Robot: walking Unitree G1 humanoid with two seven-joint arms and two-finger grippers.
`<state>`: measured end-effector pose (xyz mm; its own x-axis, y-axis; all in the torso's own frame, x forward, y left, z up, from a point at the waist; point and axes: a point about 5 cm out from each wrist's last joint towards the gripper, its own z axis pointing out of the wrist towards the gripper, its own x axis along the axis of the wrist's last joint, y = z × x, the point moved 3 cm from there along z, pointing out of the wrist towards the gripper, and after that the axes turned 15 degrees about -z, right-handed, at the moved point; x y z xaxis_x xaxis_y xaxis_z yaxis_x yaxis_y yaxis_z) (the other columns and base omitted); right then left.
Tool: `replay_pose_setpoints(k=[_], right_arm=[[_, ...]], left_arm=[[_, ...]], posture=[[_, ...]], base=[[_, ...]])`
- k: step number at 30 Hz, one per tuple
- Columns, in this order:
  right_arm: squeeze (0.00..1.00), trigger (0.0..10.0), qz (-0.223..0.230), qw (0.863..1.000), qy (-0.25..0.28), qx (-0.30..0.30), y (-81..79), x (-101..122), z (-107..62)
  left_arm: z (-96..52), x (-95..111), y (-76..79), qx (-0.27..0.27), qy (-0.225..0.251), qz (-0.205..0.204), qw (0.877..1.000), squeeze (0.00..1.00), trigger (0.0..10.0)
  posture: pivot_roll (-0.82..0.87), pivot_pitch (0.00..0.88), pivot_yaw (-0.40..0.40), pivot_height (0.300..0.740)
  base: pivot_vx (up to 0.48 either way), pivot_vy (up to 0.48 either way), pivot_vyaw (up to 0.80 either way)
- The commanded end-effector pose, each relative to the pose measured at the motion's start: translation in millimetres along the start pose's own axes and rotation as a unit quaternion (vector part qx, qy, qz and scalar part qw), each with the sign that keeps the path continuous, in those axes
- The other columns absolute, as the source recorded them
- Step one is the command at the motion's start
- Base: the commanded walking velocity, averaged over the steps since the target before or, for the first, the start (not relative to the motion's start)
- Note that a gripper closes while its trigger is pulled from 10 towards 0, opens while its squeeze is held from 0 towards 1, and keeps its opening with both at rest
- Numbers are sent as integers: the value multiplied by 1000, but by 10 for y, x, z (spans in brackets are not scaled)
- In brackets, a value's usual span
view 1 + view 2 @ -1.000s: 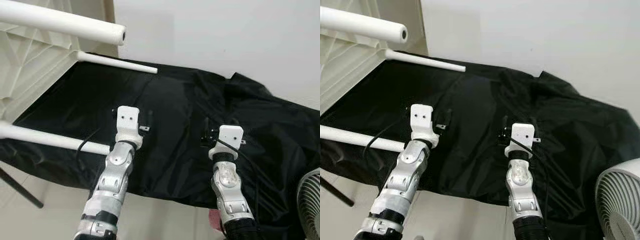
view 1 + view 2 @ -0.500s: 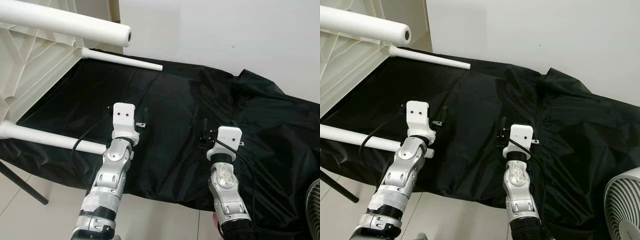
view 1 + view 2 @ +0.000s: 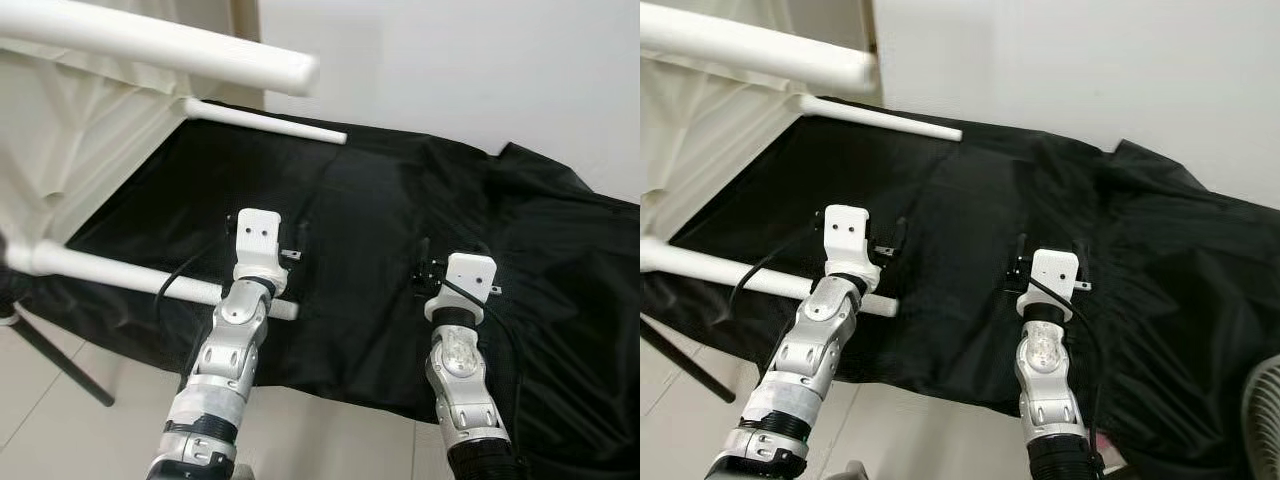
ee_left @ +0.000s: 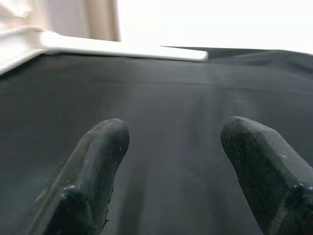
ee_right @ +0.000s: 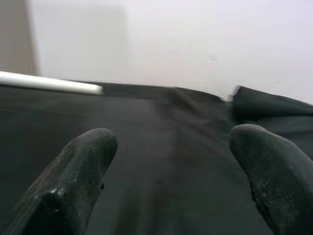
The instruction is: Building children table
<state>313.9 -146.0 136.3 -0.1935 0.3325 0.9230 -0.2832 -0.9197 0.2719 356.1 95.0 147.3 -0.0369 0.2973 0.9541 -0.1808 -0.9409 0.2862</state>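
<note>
Holding both arms out over the black cloth (image 3: 400,230), I have nothing in either gripper; the left gripper (image 4: 171,161) has its jaws apart with only cloth between them, and the right gripper (image 5: 171,171) is likewise spread and empty.

The table (image 3: 60,150) lies tipped on its side at my left, its white ribbed underside facing me, so the legs stick out sideways over the cloth; that, I judge, is why it rests this way, since it leaves the legs and their sockets open to reach. The top leg (image 3: 170,45) runs across above the cloth; the far leg (image 3: 265,120) reaches along the cloth's back edge; the near leg (image 3: 130,275) passes just under my left wrist, its end showing beside the forearm.

The cloth seems laid down to protect the parts and the surface beneath; it is rumpled toward the right. A fan (image 3: 1265,410) stands at the lower right edge.

I reckon the legs are already fitted; the next move would be gripping a leg to turn the table upright.
</note>
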Motion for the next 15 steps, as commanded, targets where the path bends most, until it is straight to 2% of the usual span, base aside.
replay_pose_setpoints(k=[1,15], right_arm=[[0,10000,1,1000,-10,-9,65,-48,9],[0,10000,-2,1000,-8,-5,39,-44,20]], left_arm=[[15,-48,75,-3,-10,-2,1000,0,10000],[28,-34,90,-7,-8,3,1000,0,10000]], posture=[[-29,7,-15,740],[-25,0,-19,740]], base=[[0,450,0],[0,456,0]])
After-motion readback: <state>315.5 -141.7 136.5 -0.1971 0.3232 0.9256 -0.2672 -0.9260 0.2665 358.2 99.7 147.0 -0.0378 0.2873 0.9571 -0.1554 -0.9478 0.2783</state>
